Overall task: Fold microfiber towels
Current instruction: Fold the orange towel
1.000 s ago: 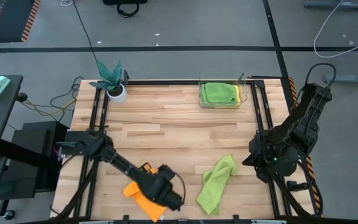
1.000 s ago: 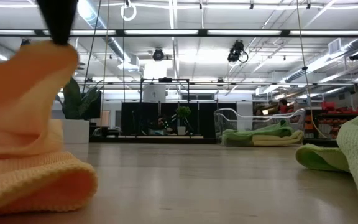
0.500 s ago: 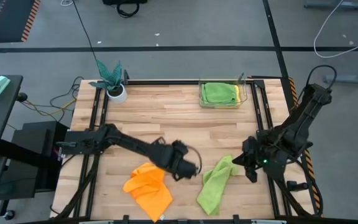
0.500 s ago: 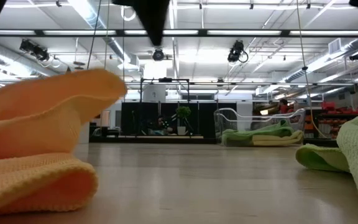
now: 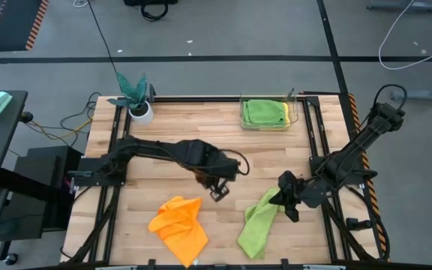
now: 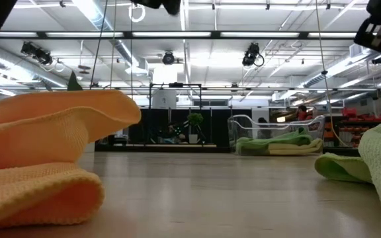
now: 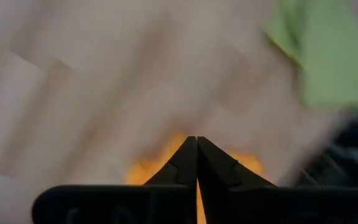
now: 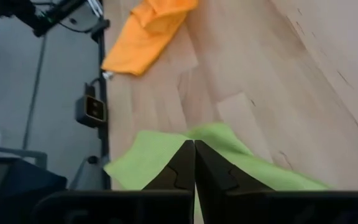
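**Both towels still crumpled at the table's front edge**

Left gripper [image 5: 217, 192] clenched, empty, mid-table above the orange towel [image 5: 178, 229]. Right gripper [image 5: 282, 201] clenched, holding nothing I can see, at the tip of the lime towel [image 5: 257, 223]. Lime towel's long axis runs front-left to back-right. My worry: pinching a bunched layer and dragging it off the table [image 5: 201, 142] edge.

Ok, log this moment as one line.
left claw: shut, empty, above table | right claw: shut, over green towel | orange towel: crumpled
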Available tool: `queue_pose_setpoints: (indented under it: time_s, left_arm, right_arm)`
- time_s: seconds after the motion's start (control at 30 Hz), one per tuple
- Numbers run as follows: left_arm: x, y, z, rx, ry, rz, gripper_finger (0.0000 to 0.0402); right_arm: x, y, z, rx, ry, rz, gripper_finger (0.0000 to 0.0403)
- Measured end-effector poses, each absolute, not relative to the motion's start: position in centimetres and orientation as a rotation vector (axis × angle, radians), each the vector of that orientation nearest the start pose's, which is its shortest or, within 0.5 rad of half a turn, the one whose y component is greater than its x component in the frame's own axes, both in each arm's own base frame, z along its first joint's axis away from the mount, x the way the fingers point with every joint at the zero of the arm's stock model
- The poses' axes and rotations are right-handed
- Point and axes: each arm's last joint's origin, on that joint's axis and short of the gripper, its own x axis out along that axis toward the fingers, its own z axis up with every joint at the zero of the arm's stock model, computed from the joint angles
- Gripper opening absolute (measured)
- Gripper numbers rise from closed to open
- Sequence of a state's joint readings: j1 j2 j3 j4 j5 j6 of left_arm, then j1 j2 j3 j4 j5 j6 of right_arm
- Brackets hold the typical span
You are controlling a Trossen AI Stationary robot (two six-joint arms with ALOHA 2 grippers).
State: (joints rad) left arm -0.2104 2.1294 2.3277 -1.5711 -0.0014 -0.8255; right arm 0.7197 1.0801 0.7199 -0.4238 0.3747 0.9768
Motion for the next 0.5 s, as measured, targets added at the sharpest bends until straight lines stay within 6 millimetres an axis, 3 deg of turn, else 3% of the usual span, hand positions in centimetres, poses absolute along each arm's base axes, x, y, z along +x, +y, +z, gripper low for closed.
queue_pose_setpoints:
  time_s: [0.17, 0.3, 0.5]
  left_arm:
    - [39.4, -9.8, 34.1, -0.684, 1.455, 0.212, 0.0037]
    - [39.2, -10.0, 34.4, -0.743, 1.450, 0.260, 0.0041]
    - [40.1, -10.0, 32.7, -0.694, 1.464, 0.318, 0.0046]
  right_arm:
    - [16.7, 13.2, 23.7, 0.457, 0.759, -0.002, 0.0027]
    - [16.9, 12.9, 23.7, 0.428, 0.753, -0.005, 0.0048]
    - [17.3, 12.4, 23.6, 0.440, 0.765, -0.009, 0.0080]
